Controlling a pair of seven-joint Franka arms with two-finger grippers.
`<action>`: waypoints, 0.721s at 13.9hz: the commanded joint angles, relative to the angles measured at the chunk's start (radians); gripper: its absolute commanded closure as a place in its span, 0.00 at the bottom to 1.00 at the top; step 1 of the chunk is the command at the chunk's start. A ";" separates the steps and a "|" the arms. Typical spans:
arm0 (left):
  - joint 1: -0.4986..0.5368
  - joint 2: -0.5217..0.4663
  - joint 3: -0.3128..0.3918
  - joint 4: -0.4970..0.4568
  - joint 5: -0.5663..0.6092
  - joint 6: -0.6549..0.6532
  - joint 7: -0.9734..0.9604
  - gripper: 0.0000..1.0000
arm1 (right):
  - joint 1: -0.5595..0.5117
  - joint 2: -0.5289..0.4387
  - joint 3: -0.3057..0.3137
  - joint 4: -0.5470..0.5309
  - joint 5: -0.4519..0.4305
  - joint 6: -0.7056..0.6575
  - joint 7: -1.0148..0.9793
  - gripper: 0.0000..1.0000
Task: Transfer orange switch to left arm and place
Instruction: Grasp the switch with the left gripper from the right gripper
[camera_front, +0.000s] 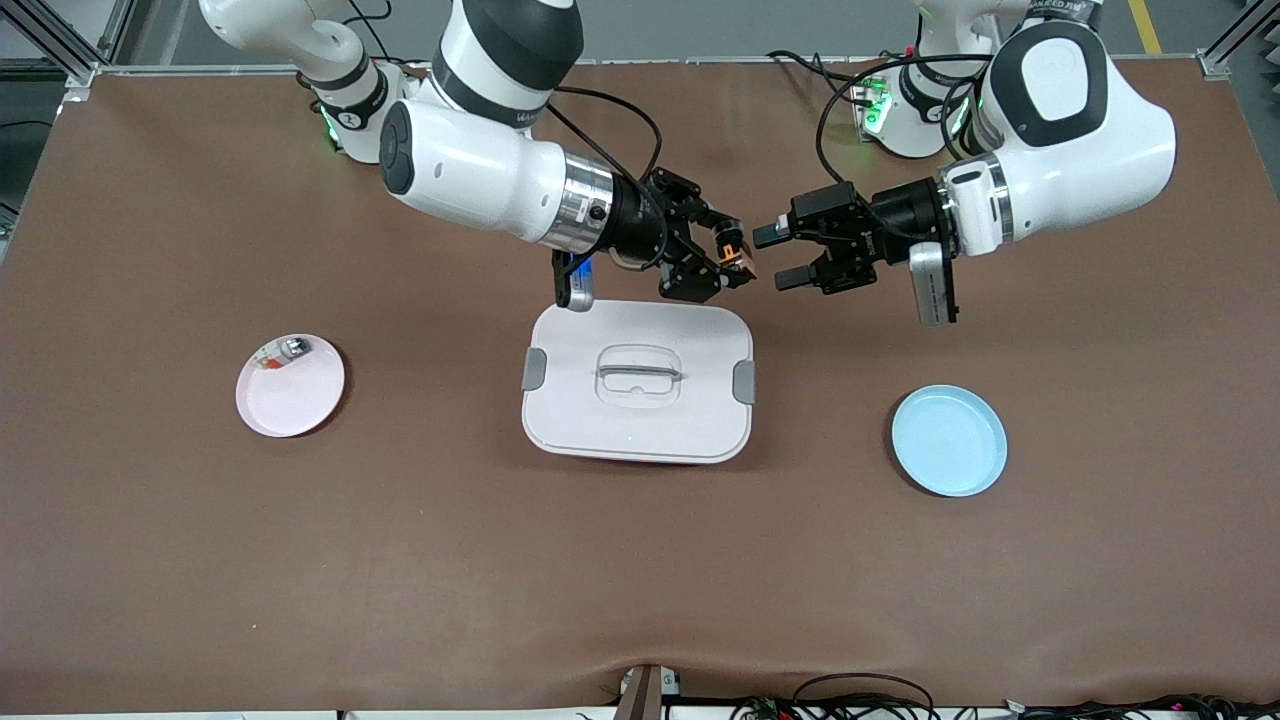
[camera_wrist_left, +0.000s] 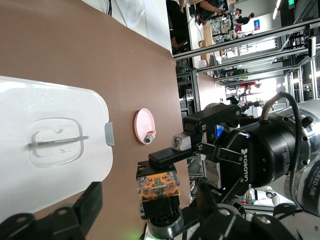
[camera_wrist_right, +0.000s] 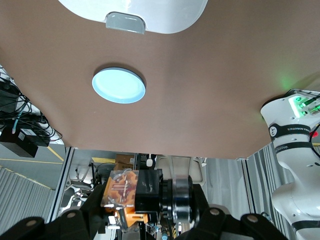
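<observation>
Two plates flank the box (camera_front: 638, 381): we see a pink plate (camera_front: 290, 386), then the right gripper (camera_front: 728, 257) clamped on the orange switch (camera_front: 735, 254) above the box's edge, the left gripper (camera_front: 785, 255) spread open beside it, then a blue plate (camera_front: 949, 440).

Colours on a plain brown table

The box (camera_front: 637, 420) is white with grey side clips; the orange switch (camera_front: 735, 254) is black with an orange band. One plate (camera_front: 290, 390) is pale pink, the other plate (camera_front: 949, 441) light blue. The white arms have black joints, black grippers and green base lights.
</observation>
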 joint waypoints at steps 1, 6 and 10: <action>0.002 -0.007 -0.026 -0.012 -0.046 0.044 0.030 0.18 | 0.012 0.015 -0.011 0.031 0.018 0.000 0.020 0.69; 0.002 0.003 -0.072 -0.014 -0.061 0.103 0.034 0.25 | 0.014 0.015 -0.011 0.031 0.018 0.000 0.021 0.69; 0.002 0.004 -0.086 -0.018 -0.061 0.121 0.034 0.39 | 0.014 0.015 -0.011 0.032 0.018 0.000 0.021 0.69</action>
